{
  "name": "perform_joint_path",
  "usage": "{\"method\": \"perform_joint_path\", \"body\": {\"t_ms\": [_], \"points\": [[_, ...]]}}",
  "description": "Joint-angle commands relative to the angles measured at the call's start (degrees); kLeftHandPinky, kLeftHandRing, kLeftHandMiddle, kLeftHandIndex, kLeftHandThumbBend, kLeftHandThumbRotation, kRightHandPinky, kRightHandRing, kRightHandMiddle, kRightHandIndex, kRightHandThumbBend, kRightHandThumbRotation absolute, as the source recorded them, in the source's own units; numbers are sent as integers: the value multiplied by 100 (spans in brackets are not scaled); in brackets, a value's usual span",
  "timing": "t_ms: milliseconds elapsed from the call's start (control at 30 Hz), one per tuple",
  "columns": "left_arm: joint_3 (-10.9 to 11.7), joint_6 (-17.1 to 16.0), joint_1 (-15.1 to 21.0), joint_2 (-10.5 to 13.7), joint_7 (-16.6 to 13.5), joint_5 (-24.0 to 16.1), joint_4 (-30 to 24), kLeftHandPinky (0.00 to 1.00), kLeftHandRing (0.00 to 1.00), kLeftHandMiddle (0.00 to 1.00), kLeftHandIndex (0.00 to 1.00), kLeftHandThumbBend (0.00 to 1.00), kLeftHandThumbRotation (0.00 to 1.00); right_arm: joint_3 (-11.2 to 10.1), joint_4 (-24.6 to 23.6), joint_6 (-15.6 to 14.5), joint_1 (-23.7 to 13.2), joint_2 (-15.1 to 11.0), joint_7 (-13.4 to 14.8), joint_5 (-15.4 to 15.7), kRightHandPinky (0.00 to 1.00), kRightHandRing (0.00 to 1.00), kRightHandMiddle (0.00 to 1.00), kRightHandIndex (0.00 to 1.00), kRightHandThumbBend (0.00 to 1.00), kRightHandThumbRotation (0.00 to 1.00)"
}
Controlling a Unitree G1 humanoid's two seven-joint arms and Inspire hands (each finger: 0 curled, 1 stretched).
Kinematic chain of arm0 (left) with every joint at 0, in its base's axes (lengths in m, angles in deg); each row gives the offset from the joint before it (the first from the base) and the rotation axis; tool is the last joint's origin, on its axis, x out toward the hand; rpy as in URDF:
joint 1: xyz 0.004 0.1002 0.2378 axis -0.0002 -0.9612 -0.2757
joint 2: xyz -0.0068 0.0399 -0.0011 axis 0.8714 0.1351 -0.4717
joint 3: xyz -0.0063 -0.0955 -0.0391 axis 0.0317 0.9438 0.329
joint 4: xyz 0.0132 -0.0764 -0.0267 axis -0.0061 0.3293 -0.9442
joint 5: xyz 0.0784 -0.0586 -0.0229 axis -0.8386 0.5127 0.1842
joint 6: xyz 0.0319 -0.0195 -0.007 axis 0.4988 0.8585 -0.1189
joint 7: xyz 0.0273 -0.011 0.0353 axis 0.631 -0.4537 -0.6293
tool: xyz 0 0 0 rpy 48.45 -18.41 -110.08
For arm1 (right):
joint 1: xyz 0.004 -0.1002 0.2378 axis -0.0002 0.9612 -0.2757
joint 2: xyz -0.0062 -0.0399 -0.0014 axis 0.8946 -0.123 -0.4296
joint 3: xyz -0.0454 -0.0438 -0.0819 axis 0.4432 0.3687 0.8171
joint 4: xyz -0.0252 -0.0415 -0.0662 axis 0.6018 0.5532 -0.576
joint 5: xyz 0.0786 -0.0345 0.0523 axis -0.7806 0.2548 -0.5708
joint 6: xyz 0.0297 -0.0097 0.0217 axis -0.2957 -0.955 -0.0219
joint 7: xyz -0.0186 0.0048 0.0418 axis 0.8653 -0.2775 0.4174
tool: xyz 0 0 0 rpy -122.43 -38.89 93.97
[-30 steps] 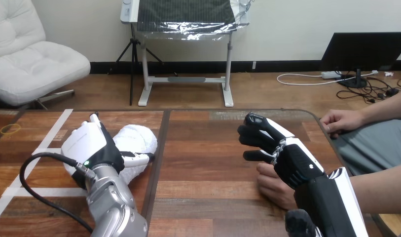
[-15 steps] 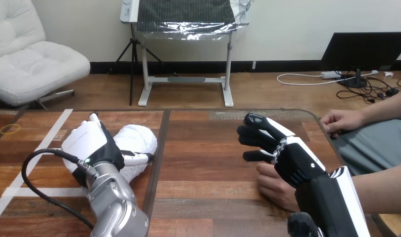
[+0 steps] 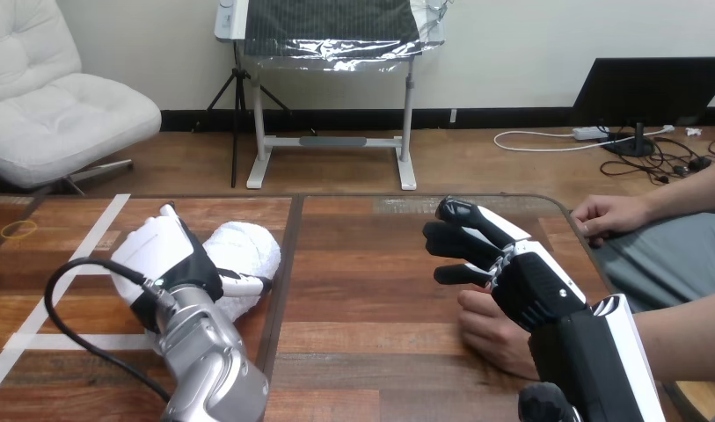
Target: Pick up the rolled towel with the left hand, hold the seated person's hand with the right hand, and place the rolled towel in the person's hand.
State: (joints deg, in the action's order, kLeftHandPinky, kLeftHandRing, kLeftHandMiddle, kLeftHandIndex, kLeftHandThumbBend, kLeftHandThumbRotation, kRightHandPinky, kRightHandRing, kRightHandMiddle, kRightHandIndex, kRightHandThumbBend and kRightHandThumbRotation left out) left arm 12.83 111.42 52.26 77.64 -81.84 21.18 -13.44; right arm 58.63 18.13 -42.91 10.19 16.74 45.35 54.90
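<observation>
We have our left hand (image 3: 164, 255) curled round the rolled towel (image 3: 246, 246), which lies on the counter (image 3: 362, 290) at its left half, gripped ready for the lift. Our right hand (image 3: 521, 277) hangs loose-fingered over the person's hand (image 3: 487, 330), holding nothing, placed to close on it.

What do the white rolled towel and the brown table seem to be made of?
White rolled towel: soft, matte cloth, probably terry, judging by its fuzzy, nubbly surface. Brown table: wood planks or a wood-look laminate, slightly glossy; grain streaks and plank seams show.
</observation>
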Motion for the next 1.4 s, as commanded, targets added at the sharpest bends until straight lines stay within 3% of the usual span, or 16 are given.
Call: {"method": "perform_joint_path", "body": {"t_ms": [0, 700, 1367], "points": [[-215, 88, 574, 146, 169, -135, 92, 100, 100, 100, 99, 94, 33, -37, -250, 118, -141, 85, 66, -87, 69, 77, 78, 82, 100, 100], [-346, 325, 883, 232, 795, 15, 252, 100, 99, 96, 94, 90, 36, -8, -235, 222, -162, 100, 70, -145, 67, 77, 79, 83, 97, 100], [-502, 340, 1160, 250, 1068, 73, 703, 100, 94, 92, 89, 89, 40, -15, -240, 277, -157, 109, 94, -107, 67, 77, 79, 82, 95, 100]]}}
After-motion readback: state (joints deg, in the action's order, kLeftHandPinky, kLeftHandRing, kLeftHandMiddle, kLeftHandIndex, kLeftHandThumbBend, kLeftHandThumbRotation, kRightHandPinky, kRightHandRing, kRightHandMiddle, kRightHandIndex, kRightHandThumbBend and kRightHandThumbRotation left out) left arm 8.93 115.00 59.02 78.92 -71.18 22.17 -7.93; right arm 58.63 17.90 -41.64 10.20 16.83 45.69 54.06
